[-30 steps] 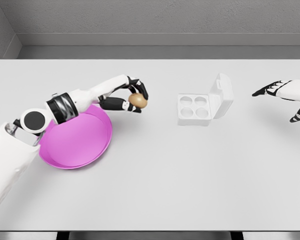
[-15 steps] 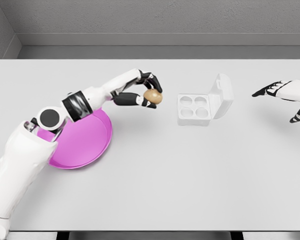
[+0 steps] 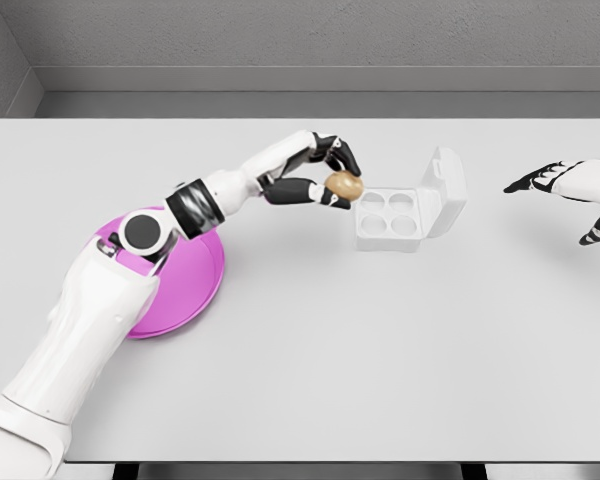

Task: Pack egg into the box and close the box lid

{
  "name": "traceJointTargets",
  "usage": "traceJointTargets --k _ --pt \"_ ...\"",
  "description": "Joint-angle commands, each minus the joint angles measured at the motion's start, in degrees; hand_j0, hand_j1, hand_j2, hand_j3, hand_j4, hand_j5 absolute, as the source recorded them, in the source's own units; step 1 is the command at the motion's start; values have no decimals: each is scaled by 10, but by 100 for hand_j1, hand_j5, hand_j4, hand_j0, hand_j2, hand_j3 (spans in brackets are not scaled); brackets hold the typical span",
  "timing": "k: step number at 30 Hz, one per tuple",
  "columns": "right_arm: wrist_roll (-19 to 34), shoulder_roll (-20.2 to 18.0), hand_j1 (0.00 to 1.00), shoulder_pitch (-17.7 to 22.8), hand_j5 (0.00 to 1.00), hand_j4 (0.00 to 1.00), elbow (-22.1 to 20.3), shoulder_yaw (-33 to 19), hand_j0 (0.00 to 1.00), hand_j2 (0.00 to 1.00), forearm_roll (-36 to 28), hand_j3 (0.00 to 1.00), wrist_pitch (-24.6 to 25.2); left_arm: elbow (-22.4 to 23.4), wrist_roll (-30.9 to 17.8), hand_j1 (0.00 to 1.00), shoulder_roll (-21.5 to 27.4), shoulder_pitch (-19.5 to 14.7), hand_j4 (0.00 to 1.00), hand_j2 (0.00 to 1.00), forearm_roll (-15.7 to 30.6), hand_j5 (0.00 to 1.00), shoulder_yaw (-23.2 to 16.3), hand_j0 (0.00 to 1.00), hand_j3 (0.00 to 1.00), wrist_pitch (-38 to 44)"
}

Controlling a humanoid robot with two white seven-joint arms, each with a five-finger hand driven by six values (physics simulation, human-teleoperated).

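While the left hand (image 3: 325,175) is stretched out across the white table (image 3: 310,360), its dark fingers (image 3: 342,154) are closed around a brown egg (image 3: 345,185), with the thumb under the egg and the other fingers over it. Held in this way, the egg is above the table surface, just beside the left edge of the egg box (image 3: 390,218) and not inside it. This white box stands open and shows four round cups, all of them without an egg. Its lid (image 3: 446,190) stands up, tilted, on the right side of the tray. Between the egg and the nearest cup I see only the low left wall of the box.

Behind the left forearm, a magenta plate (image 3: 192,280) lies on the table, well apart from the box; the elbow and upper arm cover part of it. At the right edge of the picture the right hand (image 3: 570,185) hovers over the table with its fingers spread and relaxed, holding nothing, well apart from the lid. A grey wall (image 3: 300,40) runs behind the table. No writing or label can be read on any of the things.
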Motion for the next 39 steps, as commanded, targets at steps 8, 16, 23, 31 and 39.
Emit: traceJointTargets --k 8,16,23,31,39 --pt "0 -1 100 1 100 100 0 0 100 100 -3 100 1 83 0 38 -61 -8 38 38 27 38 3 38 38 -25" --pt "0 0 100 -1 100 100 0 0 100 100 -3 100 1 105 0 38 -71 -16 38 38 35 38 2 38 38 -42" --pt "0 0 100 -1 100 100 0 0 100 100 -3 100 1 118 -1 38 -85 -16 38 38 43 38 4 38 38 -42" --pt "0 2 100 -4 100 100 0 -1 100 100 -3 100 1 158 -4 37 -96 -16 37 37 61 37 14 37 37 -71" --pt "0 17 100 -3 100 100 7 1 100 100 -3 100 1 204 -4 37 -96 -16 37 37 58 37 17 37 37 -90"
